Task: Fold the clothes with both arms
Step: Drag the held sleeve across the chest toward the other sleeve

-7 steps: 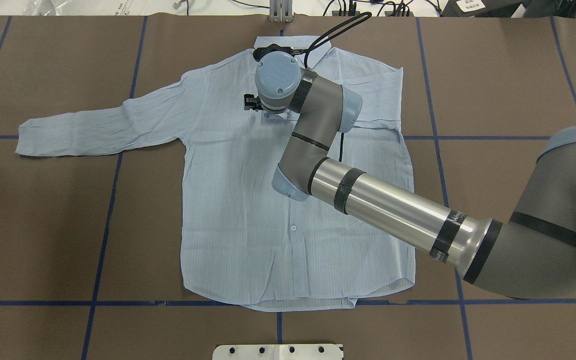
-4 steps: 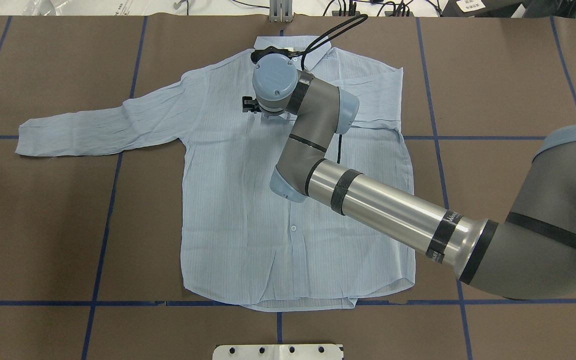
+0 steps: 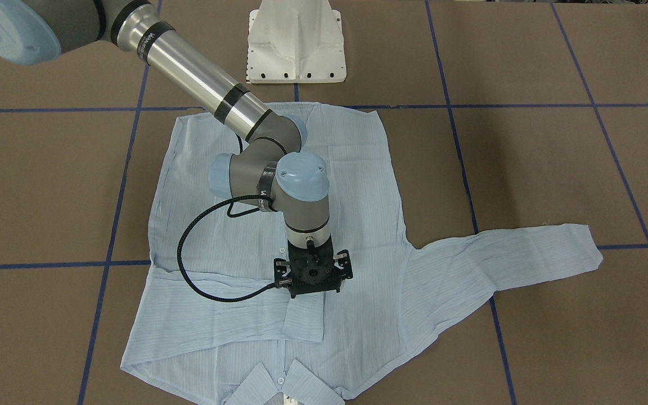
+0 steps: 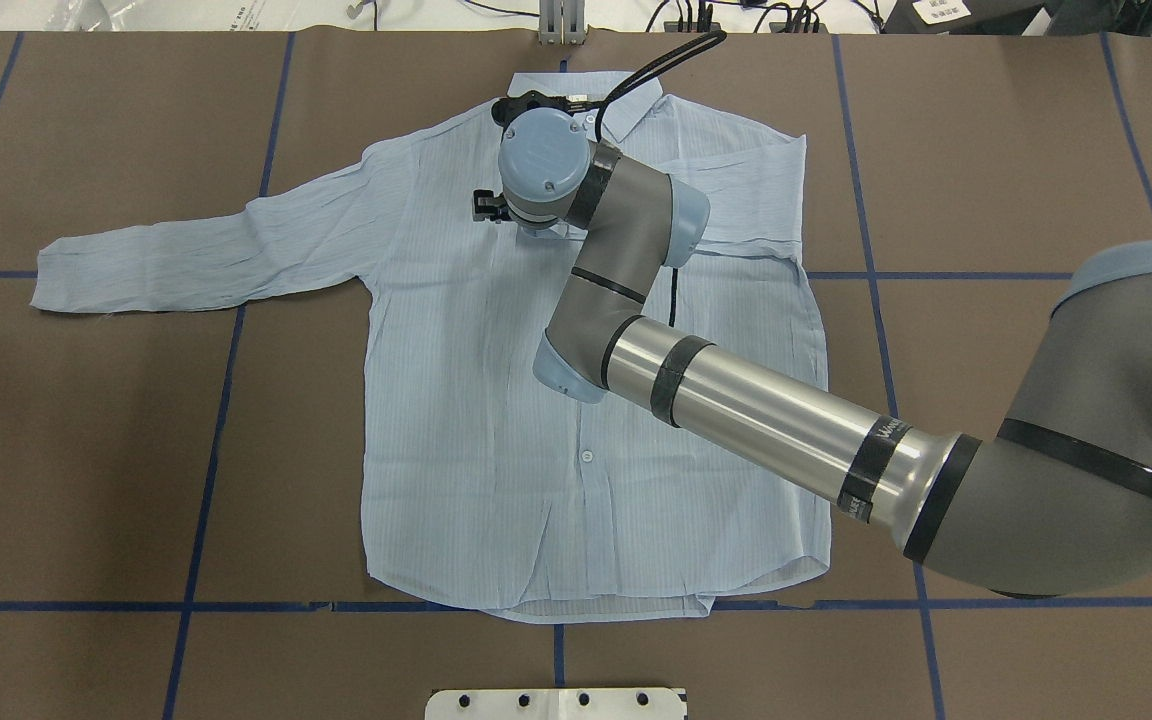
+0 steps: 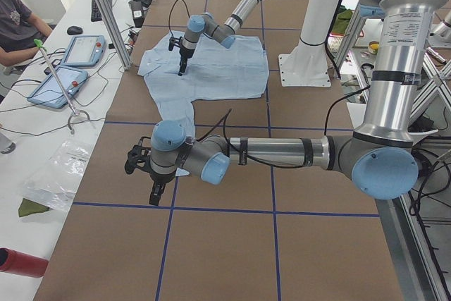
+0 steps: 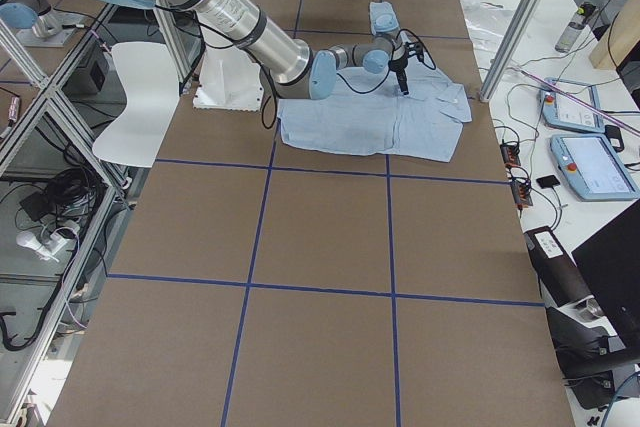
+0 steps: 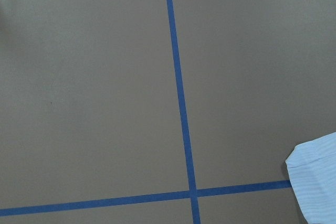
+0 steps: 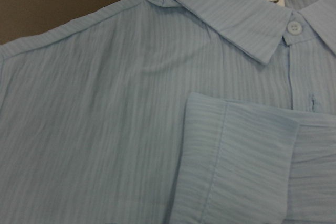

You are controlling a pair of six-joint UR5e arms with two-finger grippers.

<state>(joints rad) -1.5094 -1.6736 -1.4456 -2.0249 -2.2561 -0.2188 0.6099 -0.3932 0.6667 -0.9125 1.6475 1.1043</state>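
Note:
The pale blue striped shirt (image 4: 476, 420) lies flat and buttoned, front up, collar (image 4: 631, 95) at the table's far edge. One sleeve (image 4: 206, 245) stretches out flat to the side. The other is folded across the chest, its cuff (image 3: 304, 318) lying loose, as the right wrist view (image 8: 236, 166) also shows. My right gripper (image 3: 313, 281) hangs just above the chest beside that cuff, pointing down; its fingers are open and empty. My left gripper (image 5: 151, 195) shows only in the exterior left view, high over bare table past the outstretched cuff (image 7: 315, 182); I cannot tell its state.
The white pedestal base (image 3: 296, 42) stands at the near edge of the table. Blue tape lines (image 4: 216, 420) cross the brown table cover. An operator (image 5: 17, 19) and tablets (image 5: 84, 51) are beside the table's far side.
My right wrist and gripper have shifted slightly towards the outstretched sleeve, left in the overhead view. The shirt has not moved.

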